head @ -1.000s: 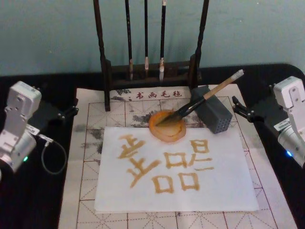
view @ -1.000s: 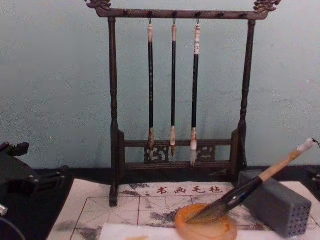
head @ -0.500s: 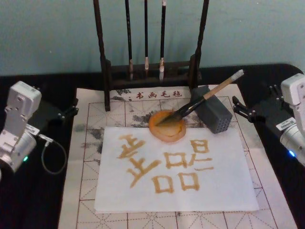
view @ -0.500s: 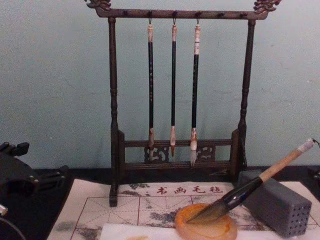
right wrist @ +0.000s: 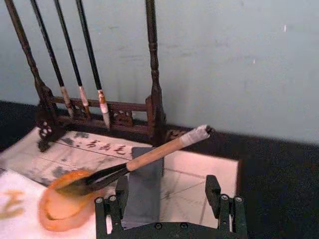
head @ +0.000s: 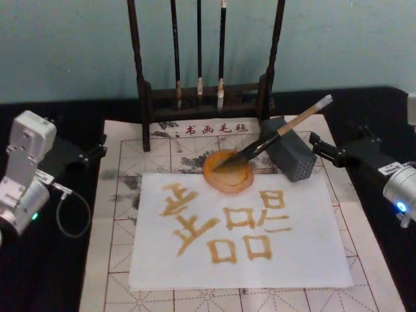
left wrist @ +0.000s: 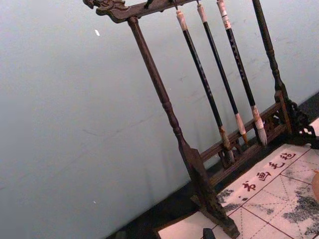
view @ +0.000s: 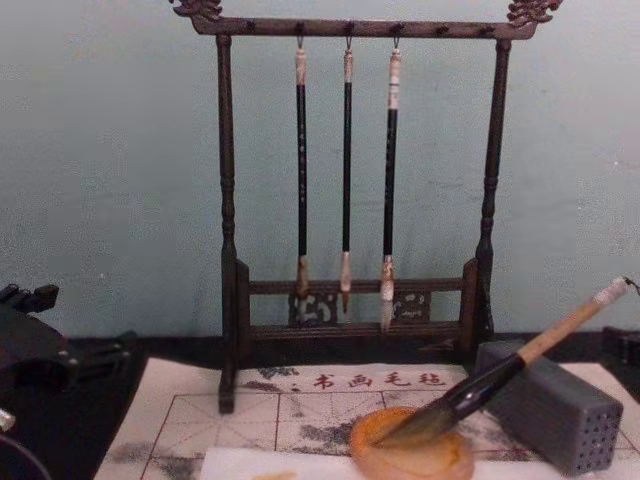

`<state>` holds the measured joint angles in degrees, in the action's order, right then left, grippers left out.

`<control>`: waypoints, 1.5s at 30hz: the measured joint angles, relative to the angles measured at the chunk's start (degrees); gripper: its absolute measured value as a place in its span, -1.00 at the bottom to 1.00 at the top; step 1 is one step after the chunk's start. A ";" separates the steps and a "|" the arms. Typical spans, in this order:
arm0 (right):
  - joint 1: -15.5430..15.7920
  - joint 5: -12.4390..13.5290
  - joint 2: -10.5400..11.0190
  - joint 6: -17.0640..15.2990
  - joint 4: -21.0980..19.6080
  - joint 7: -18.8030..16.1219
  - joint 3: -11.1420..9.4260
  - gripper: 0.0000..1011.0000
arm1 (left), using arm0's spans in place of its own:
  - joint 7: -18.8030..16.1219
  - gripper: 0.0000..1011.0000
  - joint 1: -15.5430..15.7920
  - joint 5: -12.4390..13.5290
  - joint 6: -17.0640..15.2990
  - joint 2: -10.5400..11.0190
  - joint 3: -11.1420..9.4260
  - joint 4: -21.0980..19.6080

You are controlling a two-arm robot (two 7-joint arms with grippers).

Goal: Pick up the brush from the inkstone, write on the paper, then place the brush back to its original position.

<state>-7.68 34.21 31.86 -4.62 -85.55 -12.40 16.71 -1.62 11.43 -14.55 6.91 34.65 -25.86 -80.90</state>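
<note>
Inkstone (head: 227, 172) first: a round, shallow amber-orange dish with a paler, glossy centre, sitting at the far edge of the paper (head: 240, 260) and overlapping it. It holds the dark olive bristles of the brush (head: 279, 133), whose pointed tip lies inside the rim. From there the black ferrule and thick tan wooden handle slant up to the far right. The handle rests across the top of a grey rectangular block (head: 294, 159) just right of the dish, and the white end cap juts past it. The block is matte, with small round holes in its near end face. The paper is a plain white sheet bearing broad amber brushed characters. It lies on a cream felt mat (head: 120, 214) ruled with red grid lines, printed with red characters and blotched with grey ink. Behind the mat stands a dark turned-wood rack (view: 228, 200) with three thin black-handled brushes (view: 346, 170) hanging by their caps, pale tips down. The right claw (right wrist: 166, 196) hovers low just right of the block, near the handle but not touching it, spread wide and holding nothing. The left claw (head: 97, 148) sits over the black desk (head: 45, 273) beside the mat's far left corner, well apart from the brush. It is wide open.
</note>
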 joint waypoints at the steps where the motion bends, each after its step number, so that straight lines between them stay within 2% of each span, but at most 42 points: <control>1: 0.09 0.91 -0.24 -0.80 -0.10 -0.35 -0.43 0.98 | 0.00 0.98 0.00 0.00 0.00 0.00 0.00 0.00; 6: 0.48 6.11 -1.82 -6.05 -0.39 -1.49 -2.77 0.98 | 0.00 0.98 0.00 0.00 0.00 0.00 0.00 0.00; 7: 0.55 7.93 -2.43 -7.88 -0.44 -1.54 -3.54 0.98 | 0.00 0.98 0.00 0.00 0.00 0.00 0.00 0.00; 10: 0.55 11.05 -3.29 -10.58 -0.44 -1.26 -4.47 0.98 | 0.00 0.98 0.00 0.00 0.00 0.00 0.00 0.00; 11: 0.48 12.96 -3.93 -11.96 -0.38 -0.87 -5.07 0.98 | 0.00 0.98 0.00 0.00 0.00 0.00 0.00 0.00; 17: -0.58 19.85 -6.76 -16.20 0.66 1.66 -7.14 0.98 | 0.00 0.98 0.00 0.00 0.00 0.00 0.00 0.00; 23: -2.74 23.89 -9.43 -17.94 2.24 5.05 -8.13 0.98 | 0.00 0.98 0.00 0.00 0.00 0.00 0.00 0.00; 30: -5.50 26.41 -11.77 -18.78 4.70 7.84 -7.65 0.98 | 0.00 0.98 0.00 0.00 0.00 0.00 0.00 0.00; 45: -10.45 28.80 -14.50 -18.68 9.86 10.48 -4.89 0.98 | 0.00 0.98 0.00 0.00 0.00 0.00 0.00 0.00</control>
<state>-18.13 63.01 17.36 -23.30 -75.68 -1.91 11.82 -1.62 11.43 -14.55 6.91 34.65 -25.86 -80.90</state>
